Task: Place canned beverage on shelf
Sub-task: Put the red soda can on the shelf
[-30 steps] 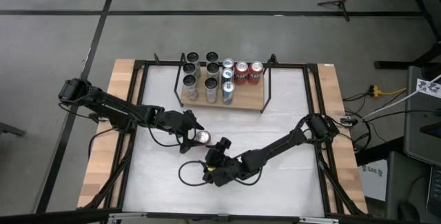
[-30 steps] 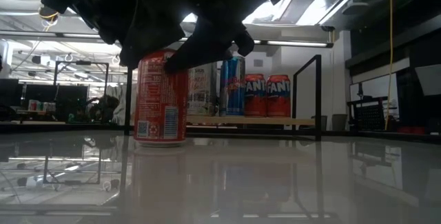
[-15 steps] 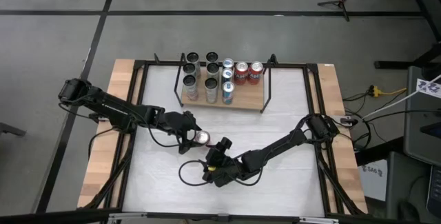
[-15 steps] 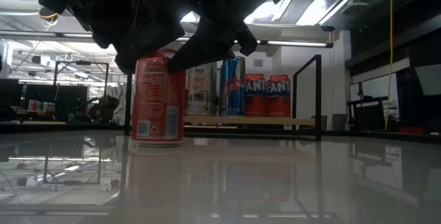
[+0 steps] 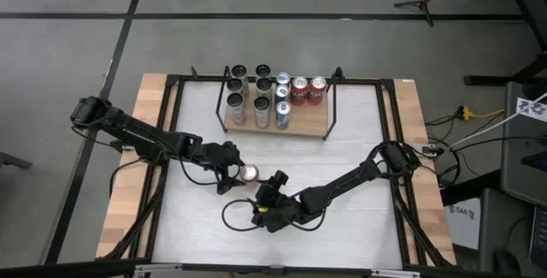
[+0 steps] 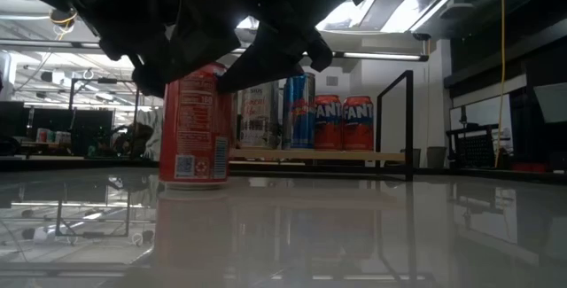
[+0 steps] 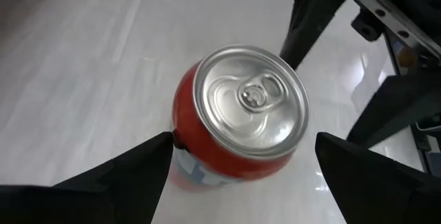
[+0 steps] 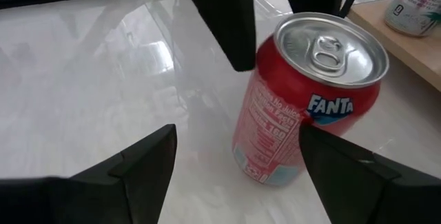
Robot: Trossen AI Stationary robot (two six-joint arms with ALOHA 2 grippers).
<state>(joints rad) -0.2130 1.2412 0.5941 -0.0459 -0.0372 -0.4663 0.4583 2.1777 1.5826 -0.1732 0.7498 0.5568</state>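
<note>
A red Fanta can (image 5: 249, 174) stands upright on its base on the white tabletop, well in front of the shelf (image 5: 303, 124). The shelf is a light-wood board at the far middle, and several cans stand on it. My left gripper (image 7: 242, 138) reaches in from the table's left. It is open, with one finger on each side of the can (image 7: 241, 114). My right gripper (image 8: 238, 131) is open too. It hangs just near-right of the can (image 8: 310, 93) with nothing between its fingers. My left gripper's far-side fingertip (image 7: 155, 148) lies against the can's side wall (image 7: 178, 136), just below the top rim. Its other finger (image 7: 344, 155) stands clear of the can. The fingers slant down from the table's left. The can stays upright on the table.
Silver, blue and red cans (image 5: 282, 98) stand across the shelf, the red ones at its right. Black rod uprights (image 6: 409, 124) stand at its ends. A black cable loop (image 5: 235, 216) hangs from the right arm. A black frame (image 5: 171, 141) runs along the table's sides.
My left gripper has tipped a little further down, still open around the can. The can has slid a short way toward the table's left and near edges and has stayed upright.
</note>
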